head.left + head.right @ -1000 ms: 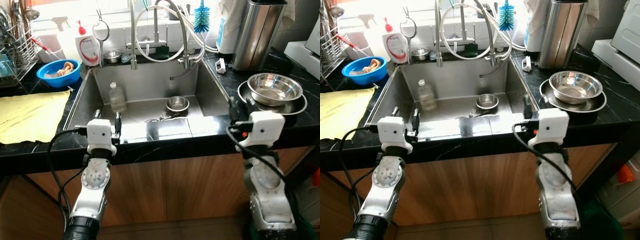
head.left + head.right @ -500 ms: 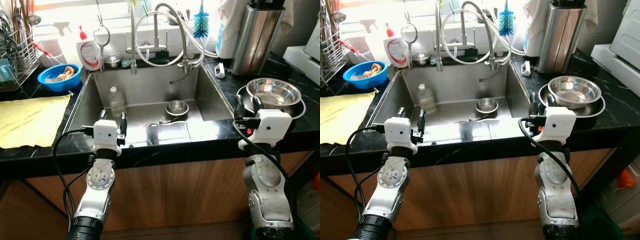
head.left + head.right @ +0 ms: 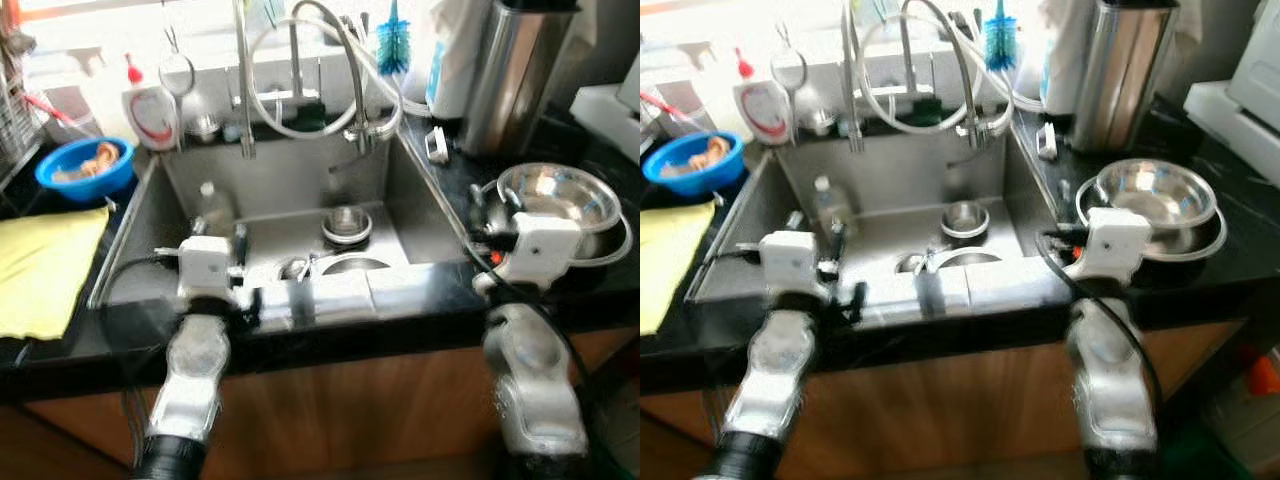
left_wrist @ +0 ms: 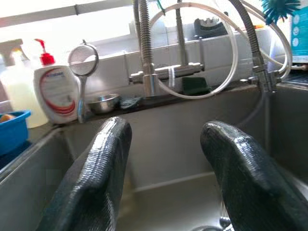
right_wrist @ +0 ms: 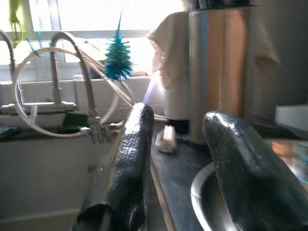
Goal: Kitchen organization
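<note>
A stainless steel sink [image 3: 170, 200] sits sunk into a black, glossy stone counter [image 3: 560, 135], its long side running left to right. Down in the basin a small round steel bowl [image 3: 347, 224] stands upright beside a clear plastic bottle [image 3: 207, 206], also upright with its cap toward the ceiling; what looks like a fork lies near the drain, too blurred to be sure. Behind the basin rise tall chrome taps [image 3: 243, 90] with looped white hoses, a blue bottle brush [image 3: 391, 40] bristles-up, and a white soap bottle [image 3: 148, 108] with a red pump.

The left gripper [image 4: 168, 159] hangs over the basin's front left part, its two black ribbed fingers [image 4: 101, 163] spread apart with nothing between them, pointing toward the taps. The right gripper [image 5: 175, 159] is at the sink's right edge, fingers likewise parted and empty — one over the basin side, the other over the counter beside the steel bowls.

On the right counter a shiny steel mixing bowl [image 3: 558, 195] nests in a wider, shallower one, with a tall brushed-metal canister [image 3: 510, 75] behind. To the left, a blue plastic bowl [image 3: 80, 168] holds something pale orange, and a yellow cloth [image 3: 45, 265] lies flat on the counter.
</note>
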### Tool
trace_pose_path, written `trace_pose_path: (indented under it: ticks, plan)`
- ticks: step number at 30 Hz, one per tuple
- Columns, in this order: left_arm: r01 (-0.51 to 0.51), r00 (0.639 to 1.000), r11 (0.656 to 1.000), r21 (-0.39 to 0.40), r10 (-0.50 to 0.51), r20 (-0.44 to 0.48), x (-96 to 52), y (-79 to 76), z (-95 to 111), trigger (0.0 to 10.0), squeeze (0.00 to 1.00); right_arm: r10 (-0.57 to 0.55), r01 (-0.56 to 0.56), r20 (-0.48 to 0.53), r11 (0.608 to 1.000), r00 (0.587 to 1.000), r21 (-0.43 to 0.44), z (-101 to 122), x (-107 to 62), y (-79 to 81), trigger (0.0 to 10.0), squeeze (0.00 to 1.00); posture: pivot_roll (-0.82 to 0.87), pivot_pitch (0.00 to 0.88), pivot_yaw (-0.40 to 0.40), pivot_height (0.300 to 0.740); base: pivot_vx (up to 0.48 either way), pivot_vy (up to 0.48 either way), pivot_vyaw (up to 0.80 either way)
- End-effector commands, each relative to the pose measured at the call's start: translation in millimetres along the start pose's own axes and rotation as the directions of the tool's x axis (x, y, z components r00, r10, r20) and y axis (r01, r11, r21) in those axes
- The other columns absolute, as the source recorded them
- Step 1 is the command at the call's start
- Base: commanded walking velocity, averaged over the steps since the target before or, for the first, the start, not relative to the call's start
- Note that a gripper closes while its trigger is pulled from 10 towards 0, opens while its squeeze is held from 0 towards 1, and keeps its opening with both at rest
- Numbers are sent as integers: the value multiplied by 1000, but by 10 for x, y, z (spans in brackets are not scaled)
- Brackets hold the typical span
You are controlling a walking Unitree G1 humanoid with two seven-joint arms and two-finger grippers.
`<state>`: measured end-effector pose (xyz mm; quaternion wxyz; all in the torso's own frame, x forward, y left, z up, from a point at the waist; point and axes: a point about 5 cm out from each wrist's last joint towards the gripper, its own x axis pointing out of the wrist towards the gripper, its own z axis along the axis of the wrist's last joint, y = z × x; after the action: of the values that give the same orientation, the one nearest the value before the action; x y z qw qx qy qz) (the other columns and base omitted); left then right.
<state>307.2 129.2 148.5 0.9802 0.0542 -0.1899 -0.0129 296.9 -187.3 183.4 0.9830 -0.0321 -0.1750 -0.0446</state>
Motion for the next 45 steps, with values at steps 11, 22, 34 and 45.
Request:
trace_pose_path:
  ticks: [11, 22, 34, 45]
  plan:
    - [-14, 1000, 1000, 21, 14, -27, -24, 120, -59, 10000, 0, 38, -35, 17, 992, 999, -120, 238, 155, -55, 10000, 0, -184, 0, 74, 740, 0, 0, 0]
    - [20, 999, 1000, 10, -20, -47, 22, 74, -102, 10000, 0, 72, -211, -306, 867, 949, -451, 531, 281, -610, 10000, 1000, -240, 0, 95, 740, 0, 0, 0]
    - [108, 994, 992, 58, -107, -27, 62, -22, -88, 10000, 0, 139, -433, -515, 742, 846, -511, 631, 182, -711, 10000, 980, -249, 0, 106, 740, 0, 0, 0]
    - [120, 993, 991, 57, -119, -21, 66, -12, -80, 10000, 0, 134, -477, -586, 735, 799, -482, 535, 130, -719, 10000, 0, -239, 0, 110, 740, 0, 0, 0]
